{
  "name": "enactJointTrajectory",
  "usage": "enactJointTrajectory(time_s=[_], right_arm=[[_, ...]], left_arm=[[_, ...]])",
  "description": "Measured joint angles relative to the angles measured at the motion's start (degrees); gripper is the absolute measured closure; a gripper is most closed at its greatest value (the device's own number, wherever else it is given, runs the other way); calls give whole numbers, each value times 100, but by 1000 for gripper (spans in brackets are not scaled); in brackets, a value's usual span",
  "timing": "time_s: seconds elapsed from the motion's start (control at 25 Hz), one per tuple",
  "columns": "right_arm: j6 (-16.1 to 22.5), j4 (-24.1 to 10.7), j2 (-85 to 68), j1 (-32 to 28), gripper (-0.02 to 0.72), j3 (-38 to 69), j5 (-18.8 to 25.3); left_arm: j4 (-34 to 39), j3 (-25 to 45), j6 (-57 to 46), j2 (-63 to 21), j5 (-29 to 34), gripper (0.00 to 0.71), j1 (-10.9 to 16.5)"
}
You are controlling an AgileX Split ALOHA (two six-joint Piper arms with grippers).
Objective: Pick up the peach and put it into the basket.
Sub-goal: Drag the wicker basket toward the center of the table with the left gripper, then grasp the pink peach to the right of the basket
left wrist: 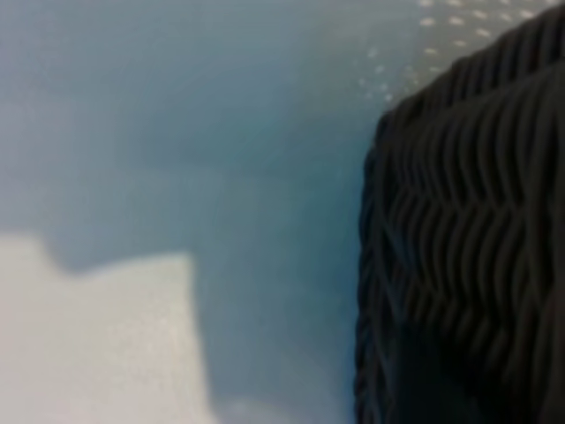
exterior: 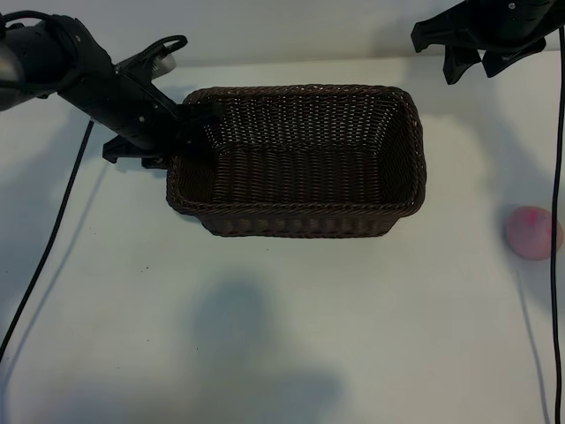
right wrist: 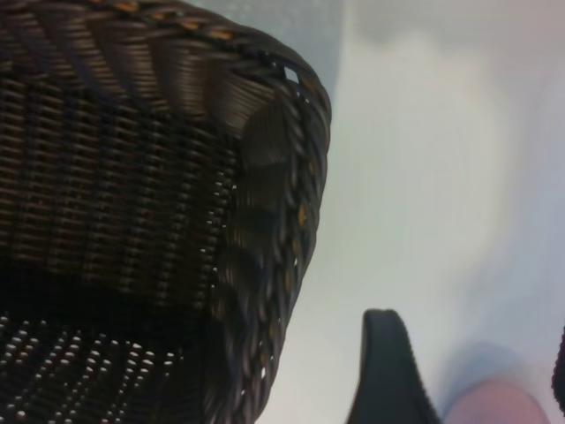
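The dark-brown woven basket stands on the white table, a little behind its middle. The pink-blotched peach lies on the table near the right edge, well apart from the basket. My left gripper is at the basket's left rim, its dark fingers merging with the wicker. The left wrist view shows only the basket's outer wall and the table. My right gripper hangs open above the back right corner, holding nothing. In the right wrist view one fingertip sits beside the basket's corner, with the peach beyond it.
Black cables run down the table on the left and along the right edge. Bare white table stretches in front of the basket.
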Motion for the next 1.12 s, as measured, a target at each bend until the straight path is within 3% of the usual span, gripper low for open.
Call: enactJointTrajectory(time_s=[0.12,0.24,0.6,0.76,1.12], right_arm=[[5,0,0,0,254,0,2],[5,0,0,0,254,0,2],[5,0,0,0,254,0,26],[280,-78,0,0,251,0,45],[501,-508,0,-20,169,6,255]], left_arm=[[6,0,-5,-195,30,145,0],[125,0,-15,-452,115,82,0],[797,0,-301,-1321,286,112,0],[870,-17,-348,-1456,275,119,0],[966,-17,-353,-1481,254,120,0]])
